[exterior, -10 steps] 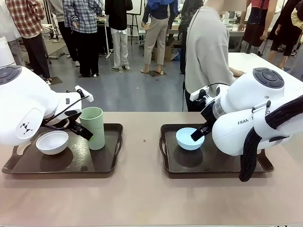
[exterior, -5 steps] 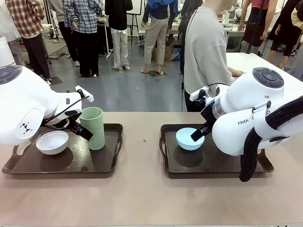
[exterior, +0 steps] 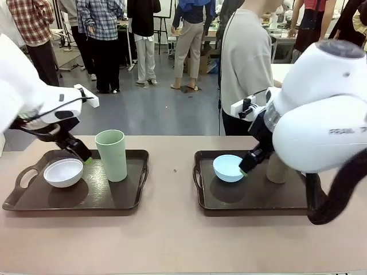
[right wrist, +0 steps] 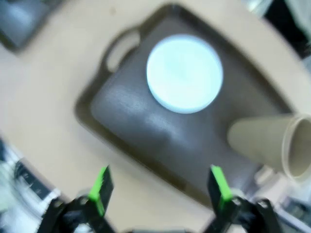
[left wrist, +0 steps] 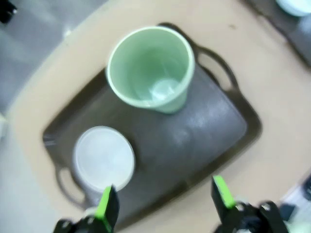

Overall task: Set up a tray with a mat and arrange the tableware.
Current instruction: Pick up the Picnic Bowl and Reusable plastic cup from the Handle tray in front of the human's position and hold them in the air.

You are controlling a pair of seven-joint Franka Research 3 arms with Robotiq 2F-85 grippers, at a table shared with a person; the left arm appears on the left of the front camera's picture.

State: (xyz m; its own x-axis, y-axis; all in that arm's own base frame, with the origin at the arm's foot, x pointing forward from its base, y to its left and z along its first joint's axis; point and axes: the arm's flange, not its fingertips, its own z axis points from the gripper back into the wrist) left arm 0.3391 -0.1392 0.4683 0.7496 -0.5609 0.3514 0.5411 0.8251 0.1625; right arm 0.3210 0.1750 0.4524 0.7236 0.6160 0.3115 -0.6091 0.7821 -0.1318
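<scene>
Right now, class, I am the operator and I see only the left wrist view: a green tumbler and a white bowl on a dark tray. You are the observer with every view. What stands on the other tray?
Observer: The right tray carries a light blue bowl and, beside it, a tan tumbler.
Operator: Does the right pincer hold either one?
Observer: No. The right pincer is open and empty.
Operator: Is anyone at the table?
Observer: Yes. A person stands at the far side, behind the right tray.
</scene>
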